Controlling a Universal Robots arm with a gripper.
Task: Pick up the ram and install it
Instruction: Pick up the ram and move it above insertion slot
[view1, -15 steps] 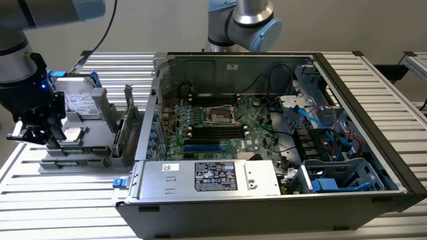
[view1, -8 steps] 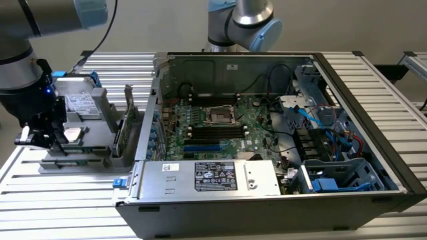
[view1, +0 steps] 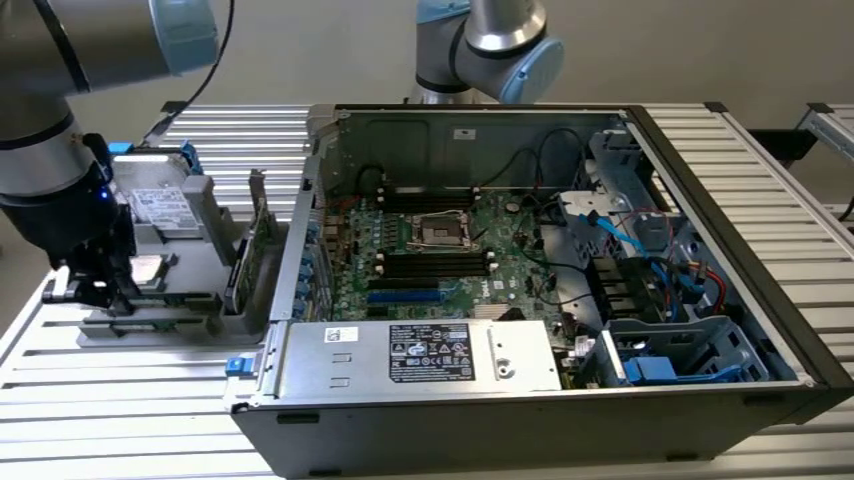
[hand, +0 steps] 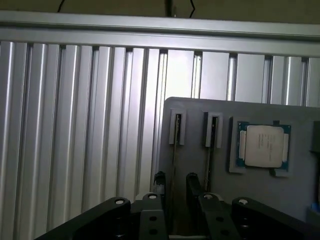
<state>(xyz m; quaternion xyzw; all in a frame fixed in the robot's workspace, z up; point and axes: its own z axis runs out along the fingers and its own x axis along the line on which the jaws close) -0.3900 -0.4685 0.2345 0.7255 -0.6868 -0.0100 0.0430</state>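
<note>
- Exterior view: I see the arm at the exterior view's left, wrist pointing down, end effector (view1: 96, 288) low over the gray parts tray (view1: 180, 255) beside the open computer case (view1: 534, 430).
- Wrist view: the end effector (hand: 175, 180) is spread open around the ram (hand: 175, 150), which stands on edge in its tray slot, ungripped.

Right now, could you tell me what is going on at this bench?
The robot arm's gripper hangs low over the gray parts holder beside the open computer case. Its jaws stand open on either side of the ram, which stands on edge in the holder. A processor lies nearby. Nothing is lifted yet.
</note>
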